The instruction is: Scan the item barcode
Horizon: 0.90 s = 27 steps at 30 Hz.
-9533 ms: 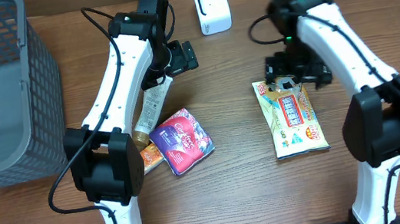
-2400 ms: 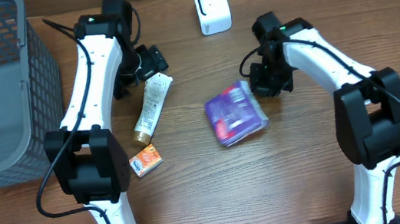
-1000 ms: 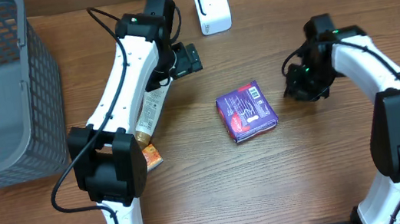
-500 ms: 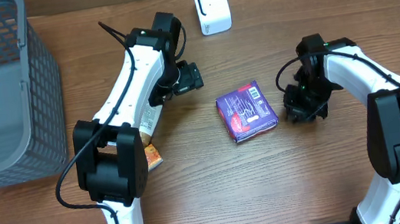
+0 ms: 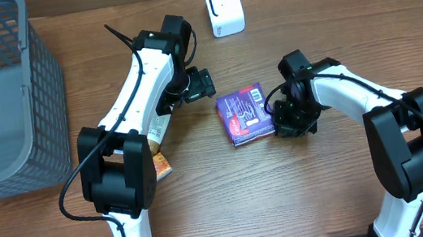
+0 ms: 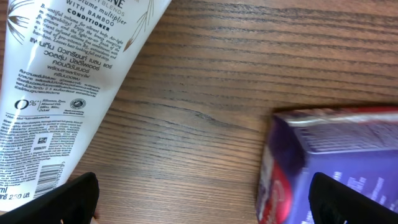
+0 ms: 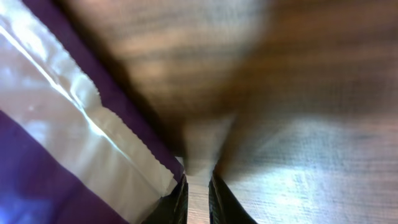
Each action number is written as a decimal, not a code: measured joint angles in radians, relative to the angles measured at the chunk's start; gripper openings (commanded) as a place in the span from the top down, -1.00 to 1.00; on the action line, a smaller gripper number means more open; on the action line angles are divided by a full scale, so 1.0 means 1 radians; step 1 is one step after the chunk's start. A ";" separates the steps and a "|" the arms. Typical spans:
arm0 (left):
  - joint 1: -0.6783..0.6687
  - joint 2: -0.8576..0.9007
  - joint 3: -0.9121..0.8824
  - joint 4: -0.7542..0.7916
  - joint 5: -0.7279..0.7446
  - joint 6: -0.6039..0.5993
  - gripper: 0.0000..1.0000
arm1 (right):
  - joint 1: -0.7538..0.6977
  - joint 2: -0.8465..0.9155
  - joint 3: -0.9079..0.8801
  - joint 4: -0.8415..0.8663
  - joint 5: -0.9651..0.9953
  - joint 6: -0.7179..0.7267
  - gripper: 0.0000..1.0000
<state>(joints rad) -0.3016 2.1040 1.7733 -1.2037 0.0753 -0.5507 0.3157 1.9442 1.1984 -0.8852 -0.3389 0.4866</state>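
purple packet (image 5: 245, 115) lies just beside the right gripper (image 5: 281, 122), touching it; jaws nearly together.

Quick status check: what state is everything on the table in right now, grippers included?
purple packet: lying flat, barcode face up.
conditioner tube: lying flat, print up.
orange sachet: lying flat by the left arm's base.
scanner: standing upright.
basket: upright, open top.
left gripper: open, holding nothing.
right gripper: shut, nothing between the jaws, at the packet's right edge.
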 measured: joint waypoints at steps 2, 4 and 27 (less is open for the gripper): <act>0.000 0.000 0.000 0.000 0.000 0.000 -1.00 | -0.010 0.000 0.000 0.059 -0.019 0.019 0.71; 0.000 0.000 0.000 0.000 -0.001 0.000 -1.00 | -0.017 0.000 0.000 0.111 -0.051 0.027 0.71; 0.012 0.000 -0.211 0.176 0.109 -0.019 -0.22 | -0.188 0.000 0.147 -0.043 -0.130 -0.166 0.34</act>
<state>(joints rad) -0.2897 2.1040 1.5627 -1.0279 0.1841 -0.5694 0.1280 1.9442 1.3457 -0.9279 -0.4686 0.3210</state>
